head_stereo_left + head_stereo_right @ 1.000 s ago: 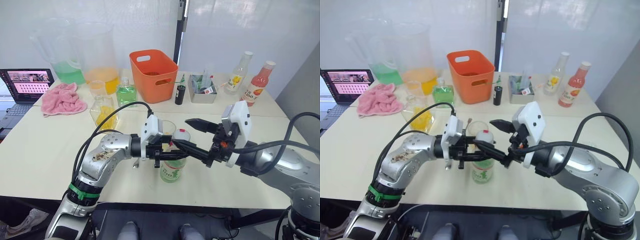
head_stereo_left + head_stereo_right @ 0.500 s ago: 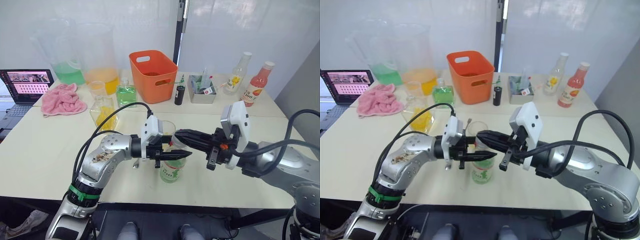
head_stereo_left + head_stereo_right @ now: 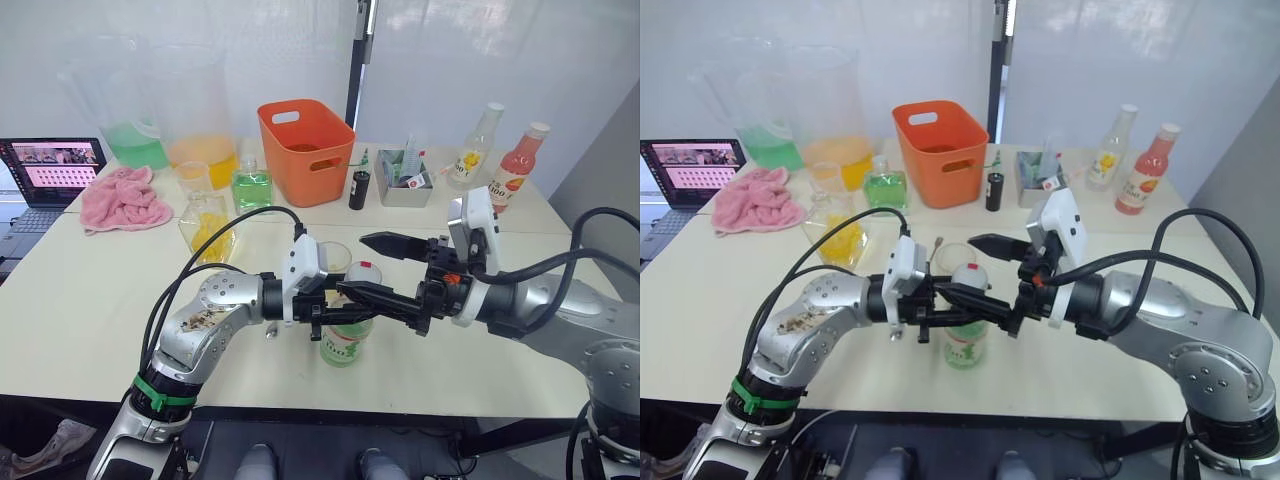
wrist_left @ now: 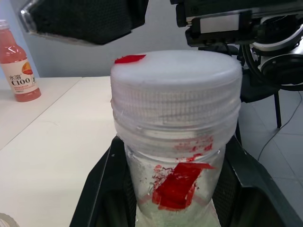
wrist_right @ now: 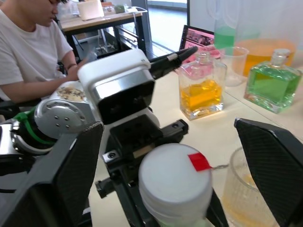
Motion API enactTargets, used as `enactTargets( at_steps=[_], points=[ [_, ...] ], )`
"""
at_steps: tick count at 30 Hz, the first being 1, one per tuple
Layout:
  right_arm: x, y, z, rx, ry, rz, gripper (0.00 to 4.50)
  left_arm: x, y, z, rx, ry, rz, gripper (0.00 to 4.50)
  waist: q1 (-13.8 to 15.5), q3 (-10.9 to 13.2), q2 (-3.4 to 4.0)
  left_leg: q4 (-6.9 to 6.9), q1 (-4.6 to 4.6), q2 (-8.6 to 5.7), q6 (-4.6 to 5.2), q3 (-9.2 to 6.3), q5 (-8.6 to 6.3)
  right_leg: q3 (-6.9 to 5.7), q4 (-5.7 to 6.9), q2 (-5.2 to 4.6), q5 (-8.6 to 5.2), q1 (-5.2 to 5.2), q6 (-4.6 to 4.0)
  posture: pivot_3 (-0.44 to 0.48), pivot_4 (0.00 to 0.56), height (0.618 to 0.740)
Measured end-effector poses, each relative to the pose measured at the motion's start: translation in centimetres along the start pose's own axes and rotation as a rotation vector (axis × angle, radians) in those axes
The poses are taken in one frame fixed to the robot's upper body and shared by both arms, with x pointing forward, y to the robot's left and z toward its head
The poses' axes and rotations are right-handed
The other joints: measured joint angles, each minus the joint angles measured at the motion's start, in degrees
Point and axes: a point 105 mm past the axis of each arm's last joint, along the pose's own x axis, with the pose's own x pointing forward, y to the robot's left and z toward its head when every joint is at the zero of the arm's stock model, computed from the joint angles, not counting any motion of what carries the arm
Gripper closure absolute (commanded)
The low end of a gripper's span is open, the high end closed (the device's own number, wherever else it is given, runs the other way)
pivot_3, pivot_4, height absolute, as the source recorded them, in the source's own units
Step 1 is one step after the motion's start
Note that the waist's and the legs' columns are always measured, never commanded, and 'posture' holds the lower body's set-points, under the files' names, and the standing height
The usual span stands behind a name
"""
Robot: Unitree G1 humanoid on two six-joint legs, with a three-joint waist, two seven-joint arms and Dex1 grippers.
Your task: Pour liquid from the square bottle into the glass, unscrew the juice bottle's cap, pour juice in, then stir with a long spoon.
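Left gripper (image 3: 338,306) is clamped on the juice bottle (image 3: 345,335) just below its cap (image 3: 362,272), fingers (image 4: 102,189) on either side of the neck, holding it upright on the white table (image 3: 90,300) near the front edge. Right gripper (image 3: 372,268) is spread wide apart: upper finger above & behind the cap, lower finger stretching past the bottle's front at about the height of the cap's top; neither pad appears to touch the cap. Cap is white w/ a small red mark on top and sits on the bottle. Green-and-white label shows below the left gripper.

Glass (image 3: 334,257) stands just behind the bottle, w/ a little pale liquid in the bottom (right wrist view). Long spoon can be made out in part.

Further back: square bottle w/ yellow liquid (image 3: 208,228), green square bottle (image 3: 252,186), orange basket (image 3: 306,149), pink cloth (image 3: 124,198), laptop (image 3: 52,165) at the left edge, pink-liquid bottle (image 3: 518,166) & yellow-labelled bottle (image 3: 476,147) at the back right. Person in a white T-shirt (image 5: 28,52) sits beyond the table in the right wrist view
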Motion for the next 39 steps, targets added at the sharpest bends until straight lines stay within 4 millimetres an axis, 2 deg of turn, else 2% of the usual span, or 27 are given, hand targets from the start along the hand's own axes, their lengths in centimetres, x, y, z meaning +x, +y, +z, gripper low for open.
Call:
enactTargets(
  at_steps=[13,16,22,29,34,39],
  points=[
    [-0.2,-0.2,-1.5,-0.03,0.065,-0.041,0.01,0.0,0.2,0.0,-0.003,0.006,-0.006,2.98,0.0,0.0,0.0,-0.01,0.0,0.0,0.0,0.0,0.0,0.0,-0.01,0.0,0.0,-0.01,0.0,0.0,0.15,0.725],
    [-0.2,-0.2,-1.5,-0.03,0.065,-0.043,0.82,0.1,0.2,0.0,-0.004,0.007,-0.012,2.98,0.0,0.0,0.0,-0.01,0.0,0.0,0.0,0.0,0.0,0.0,-0.01,0.0,0.0,0.0,0.0,0.0,0.15,0.725],
    [-0.1,0.0,-1.7,-0.029,0.061,-0.035,2.78,0.1,0.3,0.0,-0.005,0.009,-0.016,2.98,0.0,0.0,0.0,-0.01,0.0,0.0,0.0,0.0,0.0,0.0,-0.01,0.0,0.0,0.0,0.0,0.0,0.15,0.725],
    [0.0,0.1,-1.7,-0.043,0.065,0.014,2.8,0.1,0.3,0.0,-0.002,0.009,-0.016,2.98,0.0,0.0,0.0,0.02,0.02,0.0,0.0,0.0,0.0,0.0,-0.01,0.0,0.0,0.02,0.0,0.0,0.15,0.725],
    [-0.1,-0.5,-1.7,-0.09,0.092,0.163,2.8,0.0,0.1,0.0,0.009,0.015,-0.013,2.98,-0.1,0.0,0.0,0.03,0.08,0.0,0.0,0.0,0.0,-0.01,-0.05,0.0,0.0,0.12,0.0,0.0,0.15,0.725],
    [0.9,-1.7,-1.4,-0.17,0.149,0.385,2.8,-0.5,0.0,-0.1,0.017,0.024,0.011,2.98,-0.7,0.0,0.01,-0.02,0.25,0.0,-0.01,0.0,-0.01,-0.04,-0.05,0.0,0.0,0.23,0.0,0.0,0.15,0.725]
  ],
)
